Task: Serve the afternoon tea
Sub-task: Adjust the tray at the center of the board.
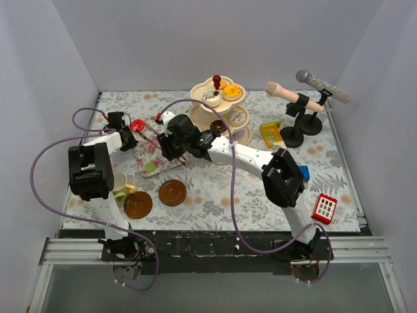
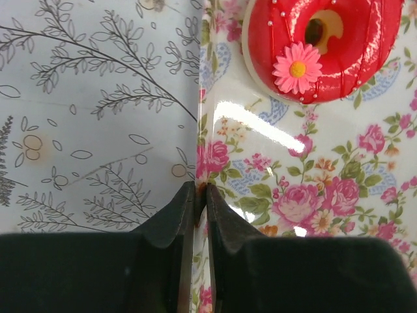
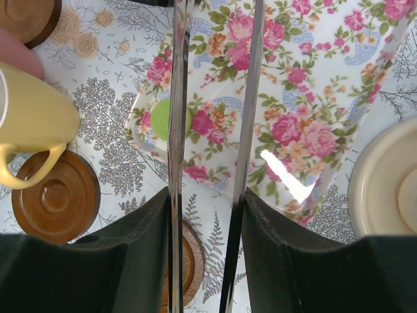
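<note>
The cream three-tier stand (image 1: pixel 220 107) with a red knob holds several small cakes at the back. A red toy donut (image 1: pixel 137 125) with a pink flower (image 2: pixel 322 45) lies on the floral tray (image 1: pixel 151 156). My left gripper (image 1: pixel 129 138) is shut on the tray's left rim (image 2: pixel 202 163), fingertips pinching the edge (image 2: pixel 201 189). My right gripper (image 1: pixel 167 145) hovers over the tray, shut on the metal tongs (image 3: pixel 176 98), whose two blades stay apart (image 3: pixel 205 195). A small green piece (image 3: pixel 164 119) lies on the tray (image 3: pixel 293 104). A yellow cup (image 1: pixel 120 184) stands beside a brown saucer (image 3: pixel 55 199).
Two more brown saucers (image 1: pixel 138 204) (image 1: pixel 172 193) lie near the front left. Two microphones (image 1: pixel 306 98) on black stands and a yellow-green block (image 1: pixel 270 132) are at the back right. A red block (image 1: pixel 324 208) and a blue block (image 1: pixel 303 173) lie at the right.
</note>
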### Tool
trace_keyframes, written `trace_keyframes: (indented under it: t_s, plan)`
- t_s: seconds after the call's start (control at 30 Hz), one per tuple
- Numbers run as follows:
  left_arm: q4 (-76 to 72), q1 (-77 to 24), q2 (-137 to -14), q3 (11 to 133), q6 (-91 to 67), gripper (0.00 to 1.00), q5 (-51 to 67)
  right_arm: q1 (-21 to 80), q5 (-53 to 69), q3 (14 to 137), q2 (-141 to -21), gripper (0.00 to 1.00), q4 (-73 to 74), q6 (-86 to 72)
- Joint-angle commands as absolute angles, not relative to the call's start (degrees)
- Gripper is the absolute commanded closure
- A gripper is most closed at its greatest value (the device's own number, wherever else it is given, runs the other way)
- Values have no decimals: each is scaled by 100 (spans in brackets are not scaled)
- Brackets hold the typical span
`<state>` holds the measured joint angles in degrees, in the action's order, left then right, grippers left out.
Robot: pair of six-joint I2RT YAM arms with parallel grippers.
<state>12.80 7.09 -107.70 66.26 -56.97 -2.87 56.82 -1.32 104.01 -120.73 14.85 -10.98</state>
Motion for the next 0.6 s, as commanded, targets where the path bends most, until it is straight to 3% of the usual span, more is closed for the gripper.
trace_keyframes:
  t_s: [0.0, 0.57]
  plan:
    - [1450, 405, -10696, 6513, -5537, 100, -685, 5704, -307, 10231, -11733, 49, 1248, -1204]
    - [1679, 88, -9783, 5608, -5625, 100, -422, 5704, -616, 9967, -12058, 45, 1415, -1344]
